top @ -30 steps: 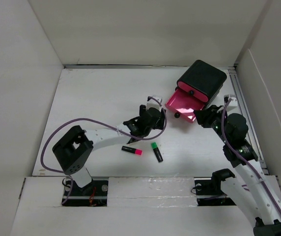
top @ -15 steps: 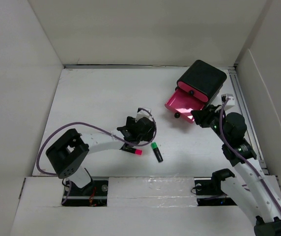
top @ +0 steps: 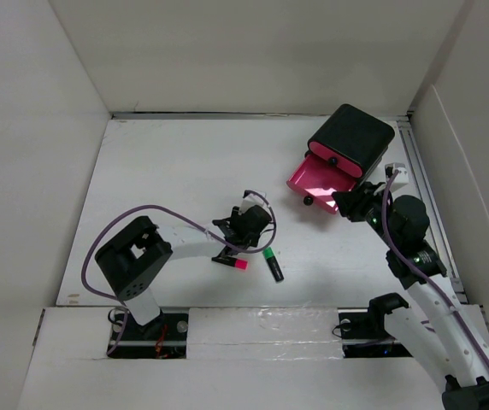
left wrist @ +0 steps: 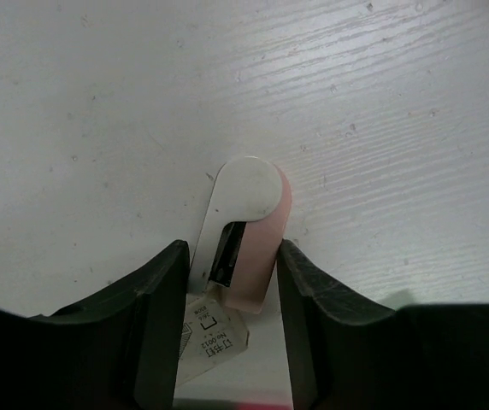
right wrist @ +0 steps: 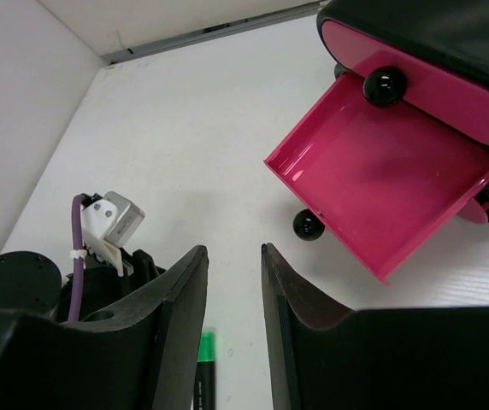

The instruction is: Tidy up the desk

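The white desk carries a black marker with a pink cap and a black marker with a green cap, side by side near the front. My left gripper is low over the desk just behind the pink marker. In the left wrist view my left gripper has both fingers against the sides of a small pink and white stapler. The stapler is hidden in the top view. My right gripper is open and empty in front of the open pink drawer.
A black box with pink drawers stands at the back right, its lower drawer pulled out and empty. The green marker shows below my right gripper. White walls surround the desk, and a metal rail runs along the right edge.
My left gripper has moved a little toward the near edge and left, ending low just behind the pink marker. The right arm has hardly moved.
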Tool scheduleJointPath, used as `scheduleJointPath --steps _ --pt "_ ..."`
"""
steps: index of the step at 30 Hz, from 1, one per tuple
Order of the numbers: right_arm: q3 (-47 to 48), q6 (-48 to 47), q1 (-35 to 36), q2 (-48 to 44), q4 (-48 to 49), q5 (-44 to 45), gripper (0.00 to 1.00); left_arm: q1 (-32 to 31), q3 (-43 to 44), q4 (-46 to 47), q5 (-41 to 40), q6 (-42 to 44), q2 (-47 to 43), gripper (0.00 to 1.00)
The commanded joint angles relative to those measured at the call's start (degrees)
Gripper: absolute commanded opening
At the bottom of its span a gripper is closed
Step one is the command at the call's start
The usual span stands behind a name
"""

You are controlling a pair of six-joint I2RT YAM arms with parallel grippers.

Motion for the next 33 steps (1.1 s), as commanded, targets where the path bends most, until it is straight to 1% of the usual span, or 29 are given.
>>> scheduleJointPath --steps 1,4,9,11,14,16,17,19,20,22,24,25,26,29,33 --pt "0.27 -0.71 0.53 -0.21 2.79 -0.54 0.37 0.10 1.32 1.73 -1.77 0.38 -0.30 0.35" --pt "0.09 -0.62 0.53 -0.56 2.88 -0.54 0.37 0.10 2.81 2.35 -2.21 1.18 -0.04 0.28" --pt "0.18 -0.62 0.53 -0.56 2.79 -0.45 0.37 0.10 8.43 1.29 -3.09 1.79 -0.30 0.21" --pt "0.09 -0.80 0.53 -0.56 2.79 -0.37 0.37 0.10 10.28 2.25 -2.48 1.79 -2.66 0.21" --pt "-0.09 -0.62 0.53 -0.39 3.05 -0.28 0.37 0.10 13.35 5.06 1.20 2.40 -6.00 0.20" --pt "-0.09 -0.62 0.53 -0.04 3.49 -0.54 0.37 0.10 17.03 7.25 5.85 3.89 -5.23 0.21" --pt "-0.09 -0.62 0.53 -0.04 3.49 -0.54 0.37 0.10 18.62 7.27 5.87 3.90 -5.22 0.21" --pt "-0.09 -0.45 0.53 0.05 3.58 -0.63 0.37 0.10 22.49 6.83 7.98 4.51 -1.56 0.21" --pt "-0.09 -0.62 0.53 0.05 3.58 -0.63 0.37 0.10 26.59 5.87 8.51 4.95 0.12 0.21" --pt "-0.17 -0.62 0.53 -0.38 3.23 -0.54 0.37 0.10 29.96 5.42 9.91 5.39 4.16 0.21" --pt "-0.35 -0.45 0.53 -0.91 3.05 -0.28 0.37 0.10 35.57 5.43 11.05 5.92 8.29 0.21" --pt "-0.35 -0.53 0.53 -1.09 3.05 -0.28 0.37 0.10 35.60 5.42 11.32 6.10 9.45 0.21" --pt "-0.52 -0.62 0.53 -1.18 3.05 -0.28 0.37 0.10 38.65 4.81 11.32 6.19 10.85 0.21" --pt "-0.61 -0.62 0.53 -1.53 2.97 -0.19 0.37 0.10 44.19 3.49 11.76 6.63 15.42 0.21" --pt "-0.44 -0.62 0.53 -1.71 2.79 -0.10 0.37 0.10 48.69 3.40 11.32 7.24 19.03 0.22"
